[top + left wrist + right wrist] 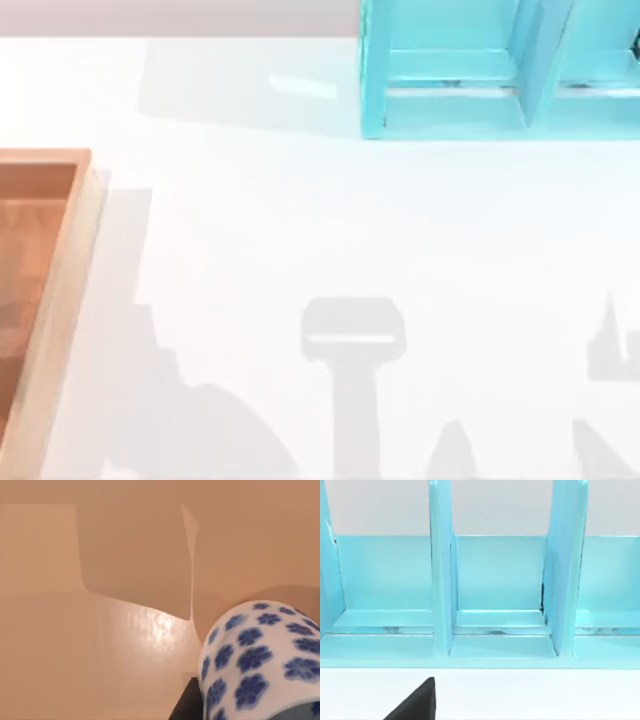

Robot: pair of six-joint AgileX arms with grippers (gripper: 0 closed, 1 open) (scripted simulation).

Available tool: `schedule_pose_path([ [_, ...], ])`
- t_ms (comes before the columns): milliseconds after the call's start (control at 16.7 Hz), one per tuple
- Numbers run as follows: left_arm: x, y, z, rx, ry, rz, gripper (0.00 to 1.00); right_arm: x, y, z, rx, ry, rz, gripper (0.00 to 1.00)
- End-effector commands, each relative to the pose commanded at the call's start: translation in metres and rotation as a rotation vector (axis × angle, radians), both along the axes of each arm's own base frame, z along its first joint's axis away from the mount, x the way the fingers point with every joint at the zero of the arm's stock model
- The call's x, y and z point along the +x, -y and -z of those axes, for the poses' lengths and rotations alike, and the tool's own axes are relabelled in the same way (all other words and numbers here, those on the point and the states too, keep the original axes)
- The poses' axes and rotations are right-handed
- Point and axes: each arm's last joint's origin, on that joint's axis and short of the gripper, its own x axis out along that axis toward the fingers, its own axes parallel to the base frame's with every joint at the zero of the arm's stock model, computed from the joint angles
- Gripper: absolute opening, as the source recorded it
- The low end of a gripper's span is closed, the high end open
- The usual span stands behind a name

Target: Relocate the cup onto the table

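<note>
From above I see an orange-brown wooden tray [40,300] at the left edge, its pale raised rim running down and slightly leftward, its darker floor inside. A turquoise shelf unit [500,75] sits at the far right — upright dividers split it into open compartments, and a thin pale lip runs along the front of each. My right wrist camera looks straight into that shelf unit [495,580] — three compartments side by side, the right one cut off.

White glossy table [330,230]: wooden tray [60,300] sits at its left edge, turquoise shelf unit [500,70] at the far edge toward the right corner.
</note>
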Motion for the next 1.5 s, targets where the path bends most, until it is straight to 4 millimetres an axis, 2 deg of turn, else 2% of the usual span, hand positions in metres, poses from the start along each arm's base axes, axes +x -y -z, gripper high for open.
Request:
schedule_pose_path([
  [180,0.0,0.0,0.0,0.0,0.0,0.0,0.02,0.0,0.0,0.0,0.0,0.0,0.0,1.0],
  [240,0.0,0.0,0.0,0.0,0.0,0.0,0.0,0.0,0.0,0.0,0.0,0.0,0.0,1.0],
  [780,0.001,0.0,-0.001,0.001,0.006,0.001,0.0,0.0,0.0,0.0,0.0,0.0,0.0,1.0],
  [900,0.006,-0.003,-0.01,0.014,0.042,-0.036,0.0,0.0,0.0,0.0,0.0,0.0,0.0,1.0],
  [1080,0.017,-0.004,-0.034,0.034,0.108,-0.114,0.0,0.0,0.0,0.0,0.0,0.0,0.0,1.0],
  [1200,0.021,0.012,-0.051,0.029,0.112,-0.129,0.0,0.0,0.0,0.0,0.0,0.0,0.0,1.0],
  [1500,0.01,0.079,-0.088,0.003,0.028,-0.039,0.0,0.0,0.0,0.0,0.0,0.0,0.0,1.0],
])
